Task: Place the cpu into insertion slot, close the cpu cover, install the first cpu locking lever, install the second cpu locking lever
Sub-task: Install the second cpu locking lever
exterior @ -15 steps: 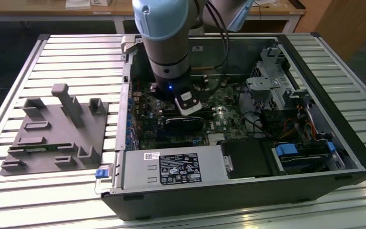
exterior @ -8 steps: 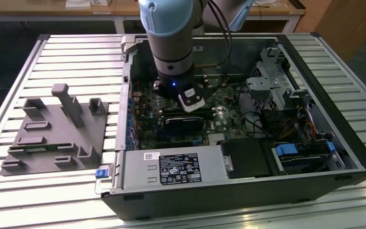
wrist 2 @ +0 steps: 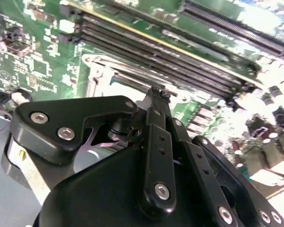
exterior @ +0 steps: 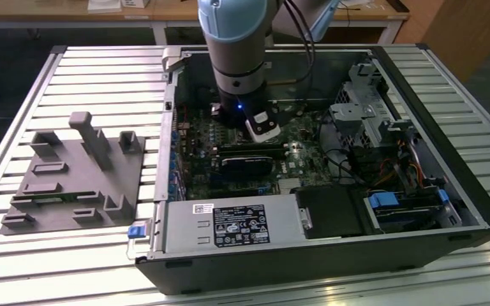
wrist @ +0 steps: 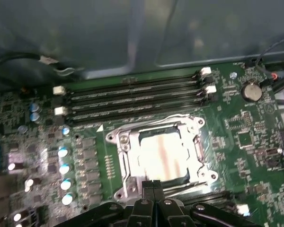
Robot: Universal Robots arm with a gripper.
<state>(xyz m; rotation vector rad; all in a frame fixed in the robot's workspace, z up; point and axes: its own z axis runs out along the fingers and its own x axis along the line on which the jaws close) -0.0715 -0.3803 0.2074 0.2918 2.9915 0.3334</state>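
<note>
The cpu (wrist: 162, 156), a square chip with a dull silver-brown top, lies in the insertion slot (wrist: 143, 137) on the green board. The cpu cover (wrist: 125, 158), a grey metal frame, lies flat around it. One thin wire lever (wrist: 165, 119) runs along the socket side by the memory slots, and another lever (wrist: 191, 187) runs along the side by my fingertips. I cannot tell whether they are latched. My gripper (wrist: 152, 183) is shut with nothing visible between its fingers, at the socket's edge; the second wrist view shows my gripper (wrist 2: 155, 92) just above the frame (wrist 2: 99, 71). My arm (exterior: 237, 57) reaches down into the open computer case.
Long black memory slots (wrist: 132, 99) lie beside the socket, a coin battery (wrist: 250, 91) and capacitors (wrist: 62, 168) around it. In the case stand a labelled power supply (exterior: 228, 223), a drive cage (exterior: 364, 115) and cables. A grey fixture block (exterior: 74, 178) sits on the slatted table at the exterior view's left.
</note>
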